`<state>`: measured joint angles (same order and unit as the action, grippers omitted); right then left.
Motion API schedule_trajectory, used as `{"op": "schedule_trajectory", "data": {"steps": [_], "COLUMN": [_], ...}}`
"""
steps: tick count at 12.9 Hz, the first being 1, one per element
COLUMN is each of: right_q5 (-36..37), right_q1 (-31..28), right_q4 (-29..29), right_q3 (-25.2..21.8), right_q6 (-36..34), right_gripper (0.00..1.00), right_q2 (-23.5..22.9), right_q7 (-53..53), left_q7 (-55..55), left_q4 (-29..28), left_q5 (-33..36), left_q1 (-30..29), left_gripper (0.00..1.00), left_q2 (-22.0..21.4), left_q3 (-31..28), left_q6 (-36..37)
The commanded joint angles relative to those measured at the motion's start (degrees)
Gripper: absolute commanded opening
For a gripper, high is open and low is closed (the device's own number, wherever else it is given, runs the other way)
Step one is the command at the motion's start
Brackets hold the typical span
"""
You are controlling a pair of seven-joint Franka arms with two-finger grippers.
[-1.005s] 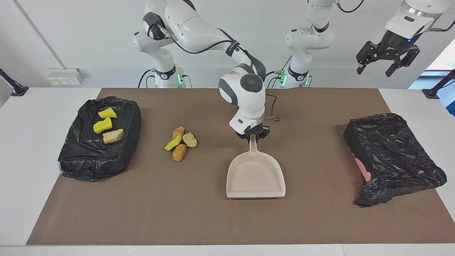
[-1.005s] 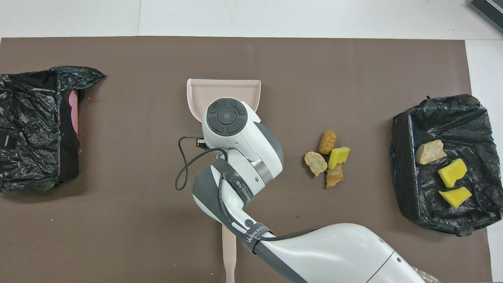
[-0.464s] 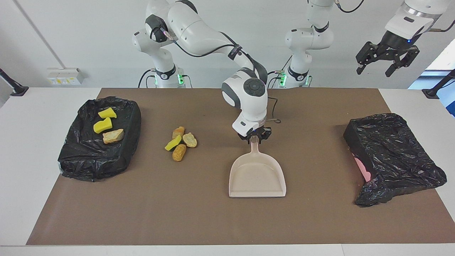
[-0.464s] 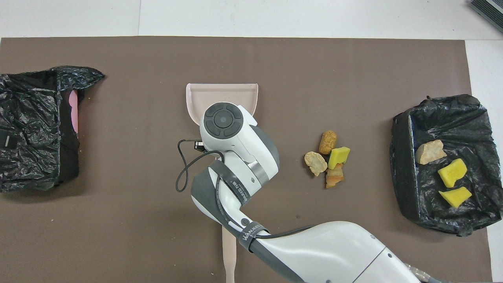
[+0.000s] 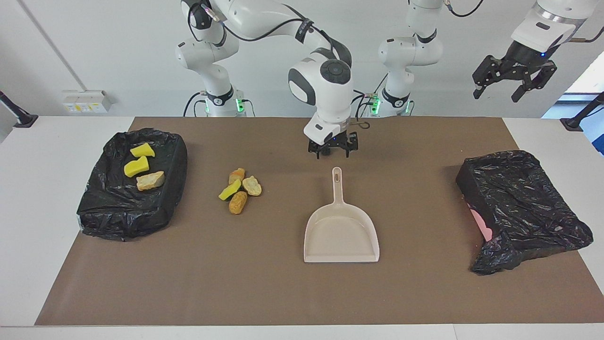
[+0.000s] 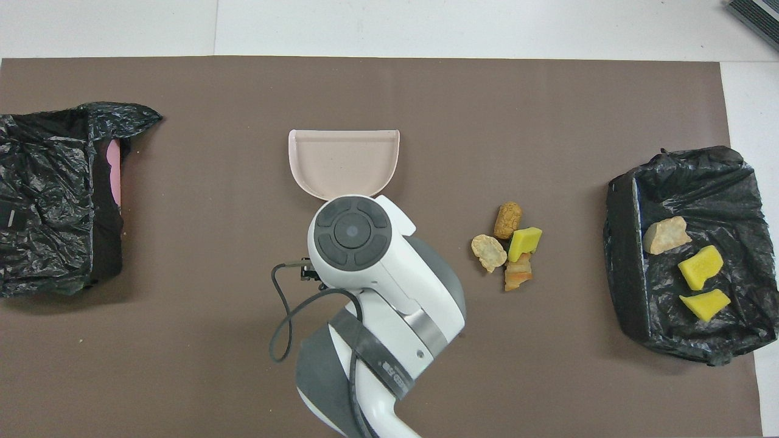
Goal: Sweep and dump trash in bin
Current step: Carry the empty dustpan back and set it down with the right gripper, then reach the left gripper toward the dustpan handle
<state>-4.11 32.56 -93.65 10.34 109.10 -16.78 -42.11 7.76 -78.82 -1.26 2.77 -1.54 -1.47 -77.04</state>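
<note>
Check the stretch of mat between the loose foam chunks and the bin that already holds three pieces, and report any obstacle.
Nothing visible stands there: bare mat separates the four loose chunks from that bin. The dustpan lies toward the left arm's end. The right gripper hangs above its handle.

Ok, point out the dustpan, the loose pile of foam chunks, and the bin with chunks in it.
dustpan (image 5: 340, 236): facing view, middle of its pan.
foam chunks (image 5: 239, 190): facing view, centre of the pile.
bin (image 5: 163, 212): facing view, its bag-covered wall.

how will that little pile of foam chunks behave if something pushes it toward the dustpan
The foam chunks look porous and irregular, so they probably weigh little and slide easily. Lying loosely clustered, they would likely scatter, not move together. The rounded one may roll; the wedge-shaped yellow-green piece likely won't.
</note>
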Motion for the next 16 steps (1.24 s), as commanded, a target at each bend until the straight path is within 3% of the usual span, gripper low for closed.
{"op": "schedule_trajectory", "data": {"steps": [1, 4, 7, 10, 16], "right_q5": [-4.23, -11.59, -13.20, -13.20, -13.38], "right_q1": [1.35, 3.82, 10.76, 15.33, 19.30], "right_q4": [-14.77, -24.96, -33.59, -36.33, -41.26], "right_q3": [0.90, 1.00, 1.09, 1.09, 1.09], "right_q6": [0.33, 3.65, 15.32, 18.96, 18.53], "right_gripper": [1.00, 1.00, 1.00, 1.00, 1.00], "right_q2": [12.71, 18.78, 19.33, 16.69, 18.27], "right_q7": [1.25, 1.85, -2.17, -4.72, -8.86], "left_q7": [0.23, 0.23, 0.23, 0.23, 0.23], "left_q4": [-1.52, -1.52, -1.60, -1.52, -1.52], "left_q5": [0.64, 0.64, 0.64, 0.64, 0.64], "left_q1": [0.92, 0.92, 0.92, 0.92, 0.92], "left_gripper": [1.00, 1.00, 1.00, 1.00, 1.00], "left_q2": [-1.36, -1.36, -1.36, -1.36, -1.36], "left_q3": [-0.81, -0.81, -0.81, -0.81, -0.81], "left_q6": [0.04, 0.04, 0.04, 0.04, 0.04]}}
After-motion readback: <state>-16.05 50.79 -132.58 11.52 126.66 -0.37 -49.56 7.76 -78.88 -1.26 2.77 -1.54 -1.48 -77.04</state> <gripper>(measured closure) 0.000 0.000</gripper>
